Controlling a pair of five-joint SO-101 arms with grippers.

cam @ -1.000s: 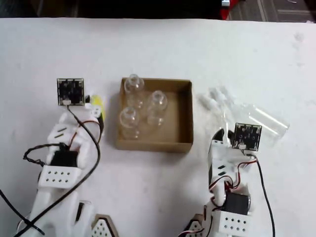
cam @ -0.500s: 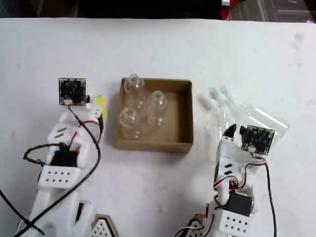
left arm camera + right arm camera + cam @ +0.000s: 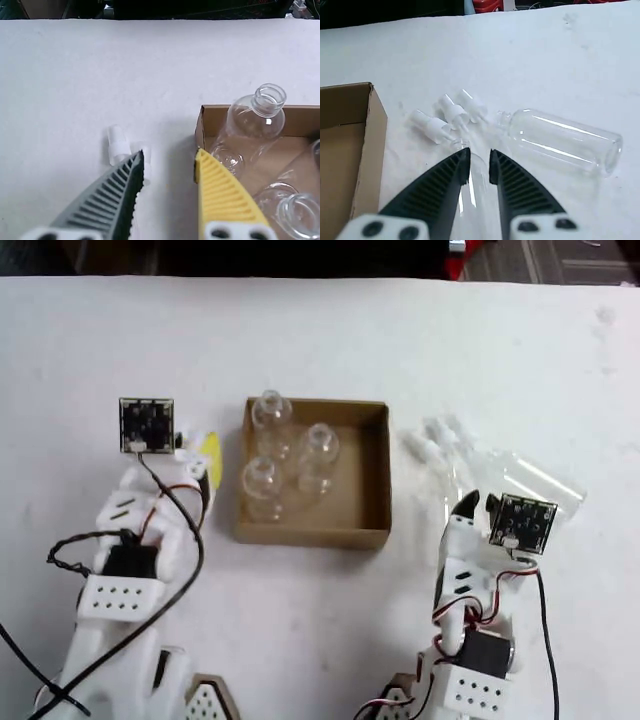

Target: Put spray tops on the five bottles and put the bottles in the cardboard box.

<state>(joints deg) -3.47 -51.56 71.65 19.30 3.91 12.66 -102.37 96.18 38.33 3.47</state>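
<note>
The right gripper, jaws a narrow gap apart and apparently clasping nothing, hovers over a lying bottle; seen from above, a second bottle lies at its 2 o'clock and three spray tops at 11. The left gripper hangs wide open over the counter beside two spray tops, with the cardboard box at its 3 o'clock. Three bottles stand in the box uncapped, so I judge all five tops and two bottles remain

Cardboard box mid-table, open-topped, brown. Three upright bottles inside, clear, necks uncapped. Two lying bottles on table right of box, clear, uncapped. Three white spray tops lying by their necks. Two more spray tops left of box.
</note>
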